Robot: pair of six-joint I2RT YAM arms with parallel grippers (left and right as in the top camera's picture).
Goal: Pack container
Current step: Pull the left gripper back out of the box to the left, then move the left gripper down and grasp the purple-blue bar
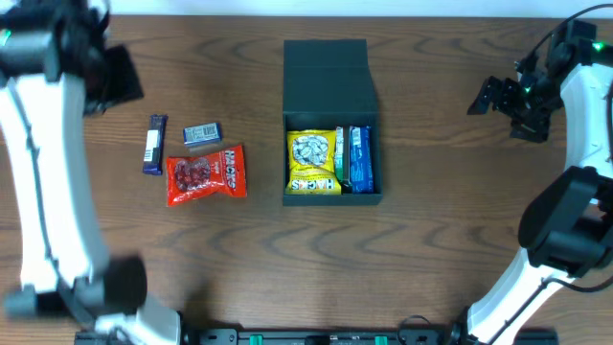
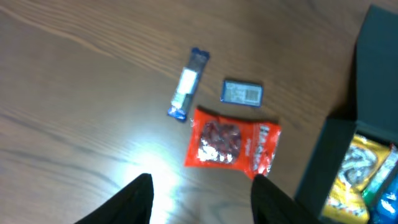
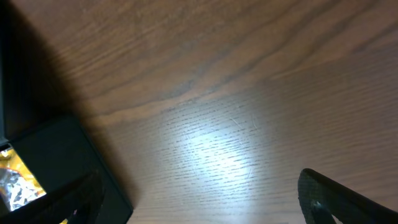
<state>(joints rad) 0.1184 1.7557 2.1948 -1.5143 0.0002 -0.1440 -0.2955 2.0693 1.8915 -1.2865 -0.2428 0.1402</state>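
Observation:
The container (image 1: 330,72), a dark box with its lid flap laid back, stands mid-table. A yellow packet (image 1: 314,161) and a blue packet (image 1: 359,158) lie inside it. Left of it on the wood lie a red packet (image 1: 206,174), a small blue-grey packet (image 1: 202,133) and a dark blue bar (image 1: 154,145). My left gripper (image 1: 120,79) hovers at the far left, open and holding nothing. In its wrist view the left gripper (image 2: 202,186) is short of the red packet (image 2: 233,142). My right gripper (image 1: 490,94) is open to the container's right, over bare wood, its jaws wide apart (image 3: 199,199).
The left wrist view shows the blue bar (image 2: 188,84), the small packet (image 2: 242,92) and the container's wall (image 2: 317,168) at the right. In the right wrist view a corner of the container (image 3: 56,149) sits at the lower left. Both arm bases stand at the table's front corners.

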